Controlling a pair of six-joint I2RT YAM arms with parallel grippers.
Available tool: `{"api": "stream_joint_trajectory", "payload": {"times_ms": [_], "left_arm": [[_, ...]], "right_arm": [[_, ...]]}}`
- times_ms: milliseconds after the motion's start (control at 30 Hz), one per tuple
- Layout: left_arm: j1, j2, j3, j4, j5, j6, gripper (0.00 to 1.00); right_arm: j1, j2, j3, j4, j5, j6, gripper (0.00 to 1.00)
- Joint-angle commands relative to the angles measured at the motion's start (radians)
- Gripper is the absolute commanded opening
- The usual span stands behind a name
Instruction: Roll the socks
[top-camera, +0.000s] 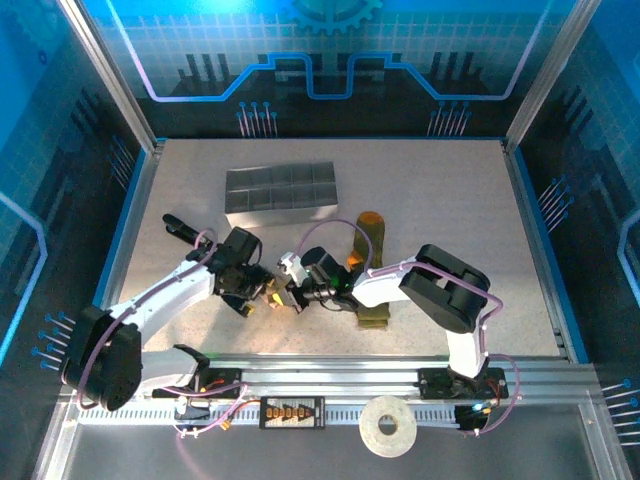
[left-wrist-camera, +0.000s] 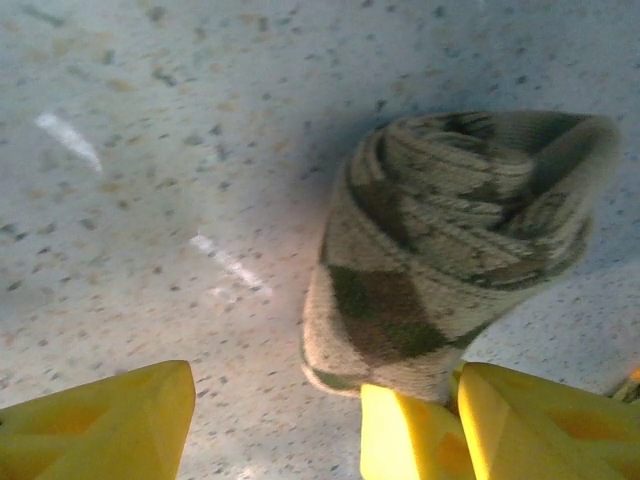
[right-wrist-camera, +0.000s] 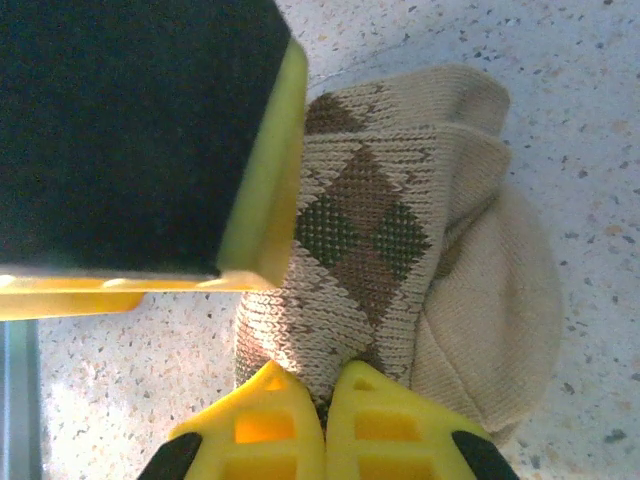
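The beige argyle sock (right-wrist-camera: 370, 230) lies rolled into a thick bundle on the speckled table (top-camera: 450, 200), near its middle and on the near side of the grey divided tray (top-camera: 280, 212). The right wrist view shows the roll's diamond face and the plain beige layers folded beside it. It also shows the right end effector (right-wrist-camera: 325, 385) closed, its two yellow fingertips pinched together on the sock's knitted edge. The left wrist view shows the spiral end of the roll instead. There the left end effector (left-wrist-camera: 327, 390) stands open, one finger well clear over bare table and the other just beside the sock's near end. The overhead view shows the olive green sock (top-camera: 368, 240), orange at one end. It lies flat to the right, and the right forearm crosses over it. There too, the left arm reaches diagonally in from the near left corner. The right arm rises from its base, folds at the elbow and stretches left, so both end effectors meet tip to tip.
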Motion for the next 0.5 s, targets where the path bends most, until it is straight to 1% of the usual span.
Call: {"api": "stream_joint_trajectory", "payload": {"times_ms": [0, 133, 300, 400, 467], "left_arm": [[0.005, 0.03, -0.034, 0.091, 0.005, 0.045, 0.7], [0.005, 0.068, -0.064, 0.139, 0.007, 0.055, 0.7], [0.005, 0.145, -0.056, 0.171, -0.026, 0.078, 0.66], [0.004, 0.198, -0.04, 0.173, -0.049, 0.09, 0.63], [0.001, 0.235, -0.036, 0.165, -0.062, 0.091, 0.57]], "right_arm": [[-0.041, 0.117, -0.056, -0.354, 0.03, 0.058, 0.0], [-0.076, 0.146, -0.037, -0.376, -0.025, 0.106, 0.0], [-0.113, 0.175, -0.036, -0.35, -0.091, 0.177, 0.0], [-0.128, 0.191, -0.037, -0.343, -0.119, 0.211, 0.0], [-0.135, 0.196, -0.012, -0.34, -0.127, 0.222, 0.0]]}}
